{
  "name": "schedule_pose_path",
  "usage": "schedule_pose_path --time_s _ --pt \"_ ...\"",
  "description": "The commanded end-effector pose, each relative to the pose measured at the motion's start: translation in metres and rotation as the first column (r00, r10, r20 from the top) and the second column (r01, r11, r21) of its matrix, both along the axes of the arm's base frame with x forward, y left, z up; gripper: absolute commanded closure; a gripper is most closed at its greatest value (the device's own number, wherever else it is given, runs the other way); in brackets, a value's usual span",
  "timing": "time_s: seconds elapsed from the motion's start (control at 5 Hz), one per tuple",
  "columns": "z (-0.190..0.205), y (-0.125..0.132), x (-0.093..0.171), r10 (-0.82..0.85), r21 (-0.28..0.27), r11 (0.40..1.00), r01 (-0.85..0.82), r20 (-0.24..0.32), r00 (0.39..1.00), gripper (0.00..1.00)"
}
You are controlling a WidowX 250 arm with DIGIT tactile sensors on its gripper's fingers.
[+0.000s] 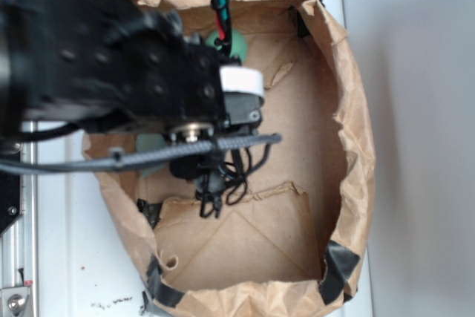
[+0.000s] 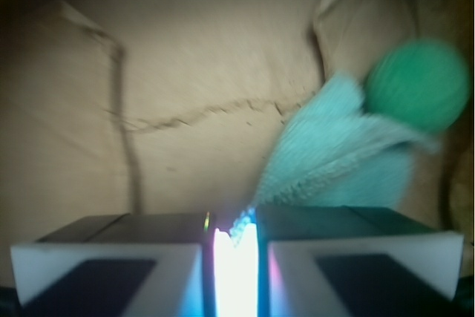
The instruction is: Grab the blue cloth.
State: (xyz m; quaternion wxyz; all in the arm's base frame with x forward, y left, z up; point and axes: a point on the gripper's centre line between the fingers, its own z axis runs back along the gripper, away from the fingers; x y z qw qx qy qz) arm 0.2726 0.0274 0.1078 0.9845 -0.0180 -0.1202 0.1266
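The blue cloth point(image 2: 334, 161) is a pale teal terry piece that stretches from my fingers up toward the right in the wrist view. One pointed corner of it sits in the narrow slit between my fingers, and my gripper point(image 2: 234, 229) is shut on that corner. In the exterior view only a teal patch of the cloth point(image 1: 151, 143) shows under the black arm, which hides the fingers. Everything lies inside a brown paper bag point(image 1: 349, 146) laid open.
A round green ball point(image 2: 419, 85) rests against the far end of the cloth, and the same green ball point(image 1: 236, 44) shows near the bag's back wall. Crumpled bag walls ring the space. Black tape point(image 1: 338, 265) holds the bag's corners.
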Motion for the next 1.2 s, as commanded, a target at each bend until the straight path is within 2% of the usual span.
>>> schedule_pose_path --time_s 0.0,0.2,0.8,1.0 --pt "0.086 0.0 0.0 0.042 -0.09 0.995 -0.034 0.091 0.995 1.0" --pt "0.105 -0.005 0.002 0.046 -0.124 0.992 -0.033 0.1 0.994 1.0" --pt "0.133 -0.012 -0.005 0.021 -0.144 0.99 0.0 0.147 0.989 1.0" --pt "0.131 -0.013 -0.008 0.018 -0.124 0.992 0.002 0.159 0.987 1.0"
